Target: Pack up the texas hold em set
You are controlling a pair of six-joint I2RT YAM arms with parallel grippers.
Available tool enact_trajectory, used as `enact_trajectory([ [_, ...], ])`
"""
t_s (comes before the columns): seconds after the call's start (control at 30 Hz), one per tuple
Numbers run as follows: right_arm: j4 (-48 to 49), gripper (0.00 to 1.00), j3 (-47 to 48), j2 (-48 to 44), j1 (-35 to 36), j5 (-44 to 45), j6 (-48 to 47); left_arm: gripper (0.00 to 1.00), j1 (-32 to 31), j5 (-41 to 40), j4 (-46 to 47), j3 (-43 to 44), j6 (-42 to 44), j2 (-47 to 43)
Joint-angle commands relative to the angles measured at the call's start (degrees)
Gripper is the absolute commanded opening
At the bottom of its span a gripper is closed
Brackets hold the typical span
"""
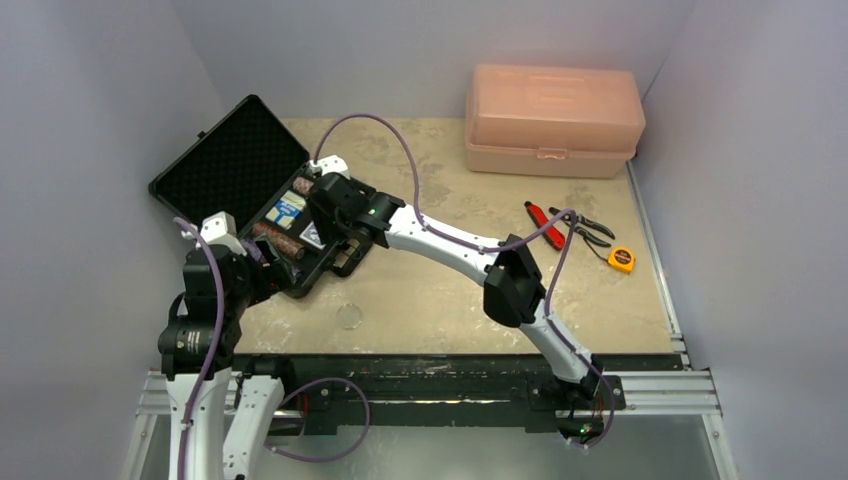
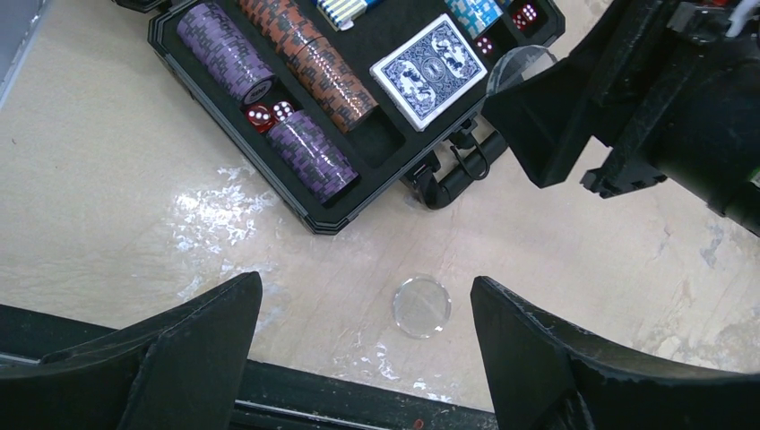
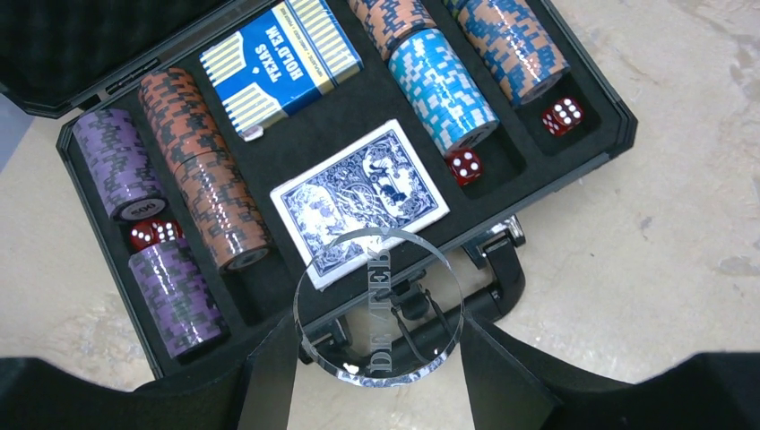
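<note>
Black hard briefcase (image 1: 228,160) lies open at the left of the table (image 1: 450,290), lid tilted back. Its foam tray holds chip rows (image 3: 193,179), a loose blue card deck (image 3: 358,202), a boxed deck (image 3: 282,63) and small red dice (image 3: 464,166). The right gripper (image 3: 381,363) pinches a clear dealer disc (image 3: 378,309) by its rim, over the case's near edge beside the handle (image 3: 504,273). The left gripper (image 2: 366,300) hangs wide open and empty to the left of a second clear disc (image 2: 421,305), which lies on the table near the case. Likely trouble: the slick disc could squirt from its edge grip. Released here, it could strike the rim or handle and roll away instead of seating in foam. The arms are also close enough to bump.
</note>
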Motion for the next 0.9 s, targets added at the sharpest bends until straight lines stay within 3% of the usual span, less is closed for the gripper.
enact_trajectory([
  [0.0,3.17,0.59,4.01,0.87,-0.76,-1.82,-1.56,0.87,-0.13,-0.76,0.73,0.95,-0.06,-1.56],
  [0.87,11.02,0.59,11.98,11.14,-3.22,-8.12,-4.66,0.85,-0.13,0.34,0.99,0.68,-0.5,-2.48],
])
